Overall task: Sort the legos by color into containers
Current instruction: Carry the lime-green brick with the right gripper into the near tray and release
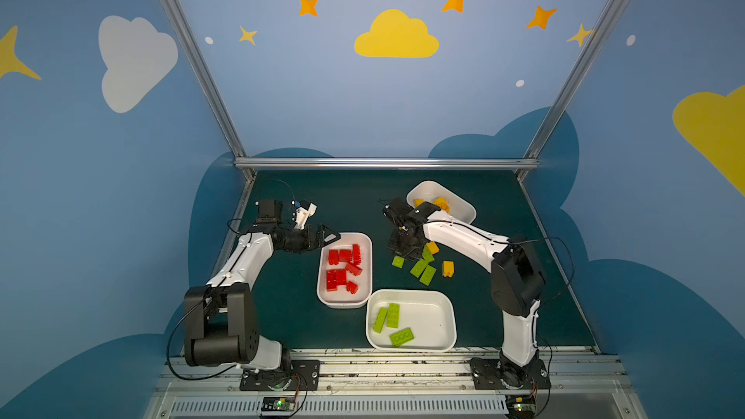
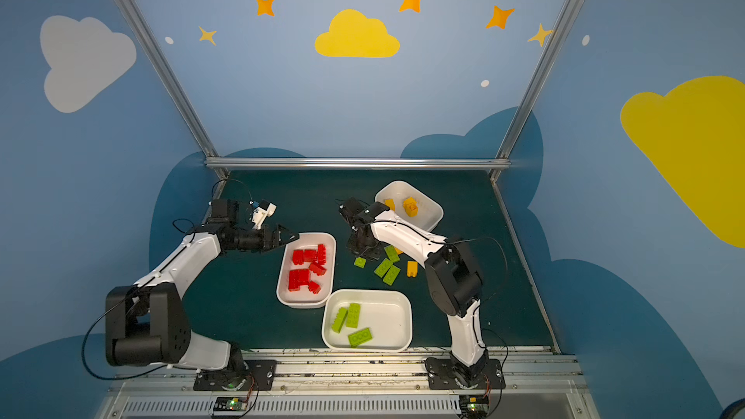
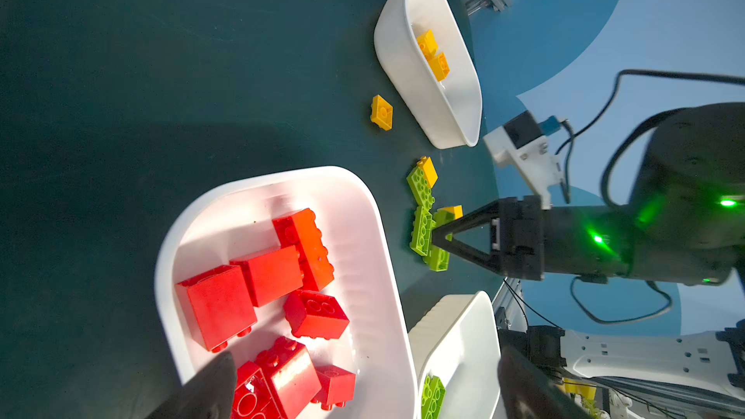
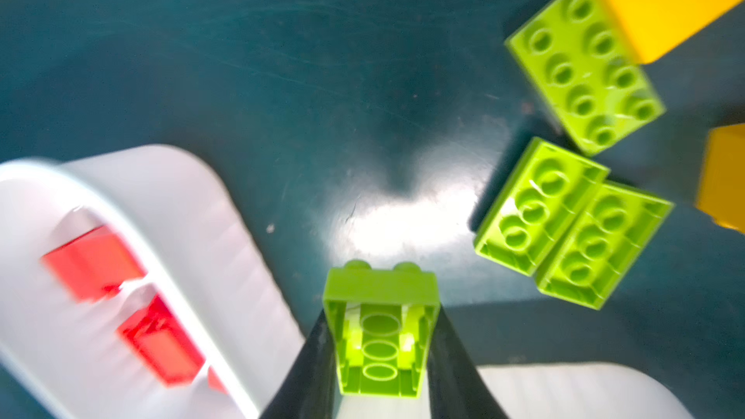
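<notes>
Right wrist view: whole pic is blurred, esp. the tub of red bricks (image 4: 133, 203), cut by the frame edge. The right gripper (image 4: 381, 310) shows only 2 dark fingers (image 4: 306, 376), cropped, pinching a green brick (image 4: 379, 340). Well apart from that tub, a yellow brick (image 4: 665, 2) and a 2nd yellow brick (image 4: 725, 175) are cropped too. In both top views its jaws are too dark to make out. Left wrist view: the left gripper (image 3: 367, 356) is just 2 blurred tips at the edge.
</notes>
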`<state>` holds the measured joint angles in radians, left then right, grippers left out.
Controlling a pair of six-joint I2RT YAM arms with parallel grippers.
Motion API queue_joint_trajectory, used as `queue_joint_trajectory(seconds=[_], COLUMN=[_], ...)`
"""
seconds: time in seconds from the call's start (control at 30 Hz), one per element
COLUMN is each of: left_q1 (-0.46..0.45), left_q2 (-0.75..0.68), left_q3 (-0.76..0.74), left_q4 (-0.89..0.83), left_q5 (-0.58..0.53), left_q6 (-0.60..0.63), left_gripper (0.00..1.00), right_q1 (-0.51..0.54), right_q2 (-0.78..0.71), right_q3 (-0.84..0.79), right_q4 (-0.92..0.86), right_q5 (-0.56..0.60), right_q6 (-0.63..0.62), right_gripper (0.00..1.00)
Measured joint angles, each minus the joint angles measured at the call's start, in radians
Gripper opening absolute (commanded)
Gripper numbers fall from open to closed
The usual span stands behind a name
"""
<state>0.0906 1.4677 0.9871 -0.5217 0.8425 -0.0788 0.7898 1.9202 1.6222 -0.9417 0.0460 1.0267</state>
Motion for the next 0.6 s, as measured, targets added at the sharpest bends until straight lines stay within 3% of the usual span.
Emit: queue_joint_trajectory(seconds=[0.13, 0.33, 0.6], left_q1=[0.000, 0.000, -0.009], left_q2=[0.000, -0.002, -0.003], left_q3=[0.002, 0.025, 0.029], left_q4=[-0.001, 0.003, 0.008], left_q5=[0.000, 0.000, 0.002], left_q6=[0.000, -0.012, -0.020], left_gripper=[0.99, 0.99, 0.99], right_q1=[-0.002, 0.013, 0.121], right_q2=[-0.102, -0.195, -0.285], right_q3=[0.000, -0.037, -0.234], right_q4=[-0.030, -0.076, -0.101], right_q5=[-0.007, -0.105, -0.190], right_q6=[-0.069, -0.117, 0.026], right_gripper=[0.23, 0.23, 0.25])
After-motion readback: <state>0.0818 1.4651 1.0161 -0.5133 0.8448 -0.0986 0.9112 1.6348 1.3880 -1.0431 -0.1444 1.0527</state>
